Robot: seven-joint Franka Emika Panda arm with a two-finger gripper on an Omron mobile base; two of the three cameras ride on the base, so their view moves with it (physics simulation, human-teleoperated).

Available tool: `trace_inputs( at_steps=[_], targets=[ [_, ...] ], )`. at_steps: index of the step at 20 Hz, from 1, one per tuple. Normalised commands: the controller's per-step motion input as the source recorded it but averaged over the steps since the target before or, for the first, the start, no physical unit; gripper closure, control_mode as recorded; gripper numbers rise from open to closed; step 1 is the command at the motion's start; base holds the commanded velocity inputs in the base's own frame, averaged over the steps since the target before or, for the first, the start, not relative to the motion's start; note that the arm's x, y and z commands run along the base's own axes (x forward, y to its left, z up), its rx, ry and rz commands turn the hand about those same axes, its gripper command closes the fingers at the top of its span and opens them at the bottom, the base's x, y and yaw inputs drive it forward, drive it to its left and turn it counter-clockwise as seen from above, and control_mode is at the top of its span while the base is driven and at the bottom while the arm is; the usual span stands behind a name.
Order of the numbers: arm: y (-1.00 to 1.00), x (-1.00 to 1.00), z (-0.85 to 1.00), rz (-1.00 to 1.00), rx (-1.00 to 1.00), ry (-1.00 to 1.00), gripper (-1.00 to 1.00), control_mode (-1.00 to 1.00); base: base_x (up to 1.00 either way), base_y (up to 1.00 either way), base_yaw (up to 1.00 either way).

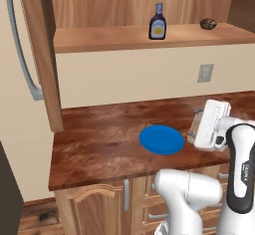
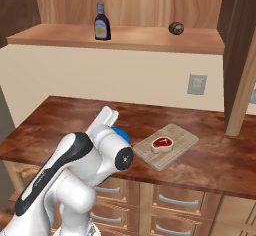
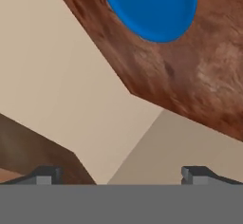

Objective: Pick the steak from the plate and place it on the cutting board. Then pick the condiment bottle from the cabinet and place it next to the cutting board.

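The first half of the task is judged done: the steak (image 2: 161, 143) is seen lying on the cutting board (image 2: 183, 143), and the second half is not yet begun.

Going left to right in the right base view, the condiment bottle (image 2: 102, 22) is seen upright on the open shelf ledge of the cabinet (image 2: 60, 35), at about 11 o'clock from the arm. Further right on the same ledge, well apart from the bottle, a brown round lump (image 2: 175, 28) is found. Nothing else is seen on that ledge.

Below, on the counter (image 2: 65, 120), the plate (image 1: 162, 139) is seen bare in the left base view, with nothing left on it. To its right, at roughly 3 o'clock, the cutting board is placed, and the steak lies near the board's middle, well inside its edges.

The hand (image 3: 121, 175) is held released, with its fingertips (image 3: 45, 174) set wide apart and nothing between them; it is held above the counter beside the plate, with the plate's blue rim seen at 12 o'clock in the hand view.

What is left, by this judgement, is a reach up to the ledge, a grasp of the bottle and its placing beside the board.
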Motion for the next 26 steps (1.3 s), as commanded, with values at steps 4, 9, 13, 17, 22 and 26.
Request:
trace_inputs(
  at_steps=[4,9,13,17,22,26],
  targets=[
    [0.00,0.03,0.00,0.00,0.22,0.09,-1.00,-1.00,0.00,0.00,0.00],
    [0.00,0.04,0.09,0.00,0.21,0.14,-1.00,-1.00,0.00,0.00,0.00],
    [0.00,0.00,0.24,-0.04,0.20,0.09,-1.00,-1.00,0.00,0.00,0.00],
    [0.00,0.00,0.26,-0.08,0.17,0.05,-1.00,-1.00,0.00,0.00,0.00],
    [0.00,0.00,0.24,-0.11,0.12,0.04,-1.00,-1.00,0.00,0.00,0.00],
    [0.00,0.00,0.30,-0.11,0.06,0.06,-1.00,-1.00,0.00,0.00,0.00]
  ],
)
